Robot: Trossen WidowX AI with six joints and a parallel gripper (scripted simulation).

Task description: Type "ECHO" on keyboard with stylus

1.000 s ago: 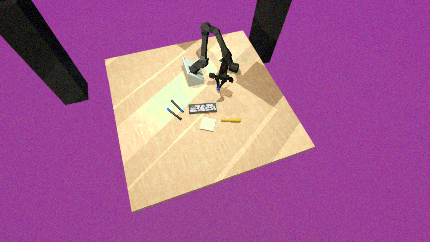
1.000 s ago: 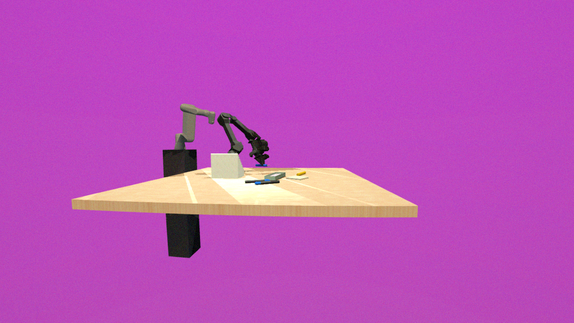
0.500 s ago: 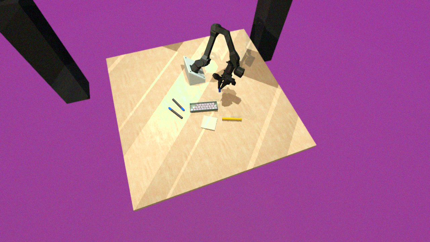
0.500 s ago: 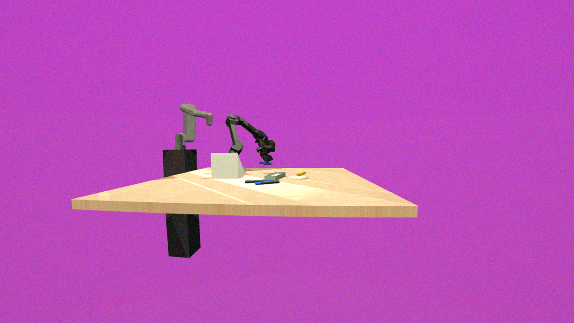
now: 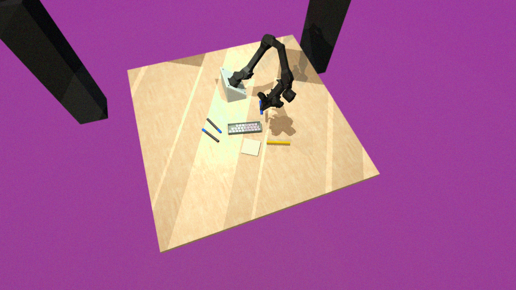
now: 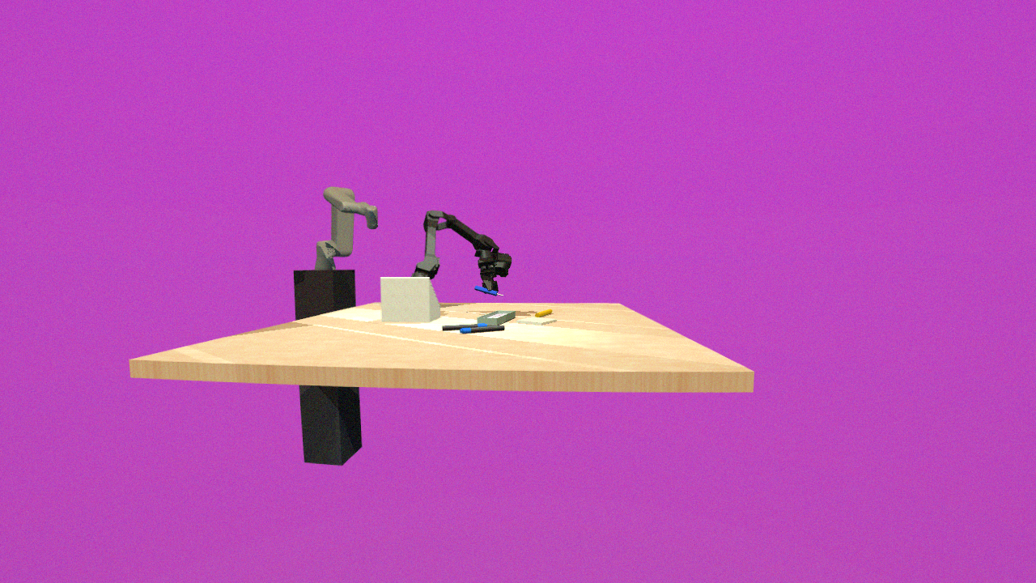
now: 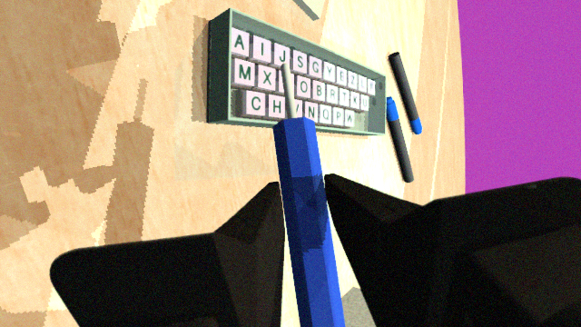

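Observation:
My gripper [image 5: 261, 108] [image 6: 490, 290] [image 7: 302, 188] is shut on the blue stylus [image 5: 260, 103] [image 6: 481, 291] [image 7: 297, 145], above the table and clear of it. The stylus's pale tip [image 7: 288, 88] points forward. The keyboard [image 5: 245, 133] [image 6: 494, 320] [image 7: 220, 73] is a grey-green tray of pale lettered keys. In the wrist view the tip overlaps part of the J key and hides the key between X and O. The E key [image 7: 341, 75], C key [image 7: 256, 104], H key [image 7: 276, 106] and O key [image 7: 303, 86] show. In the exterior view the stylus hangs above keyboard height.
Two black pens with blue ends [image 5: 213, 125] [image 5: 210, 135] lie beside the keyboard. A cream pad [image 5: 250, 147] [image 6: 537, 321] and a yellow stick [image 5: 278, 142] [image 6: 543, 312] lie on its far side from the arm. A pale wedge block [image 5: 236, 95] [image 6: 407, 298] stands at the arm's base.

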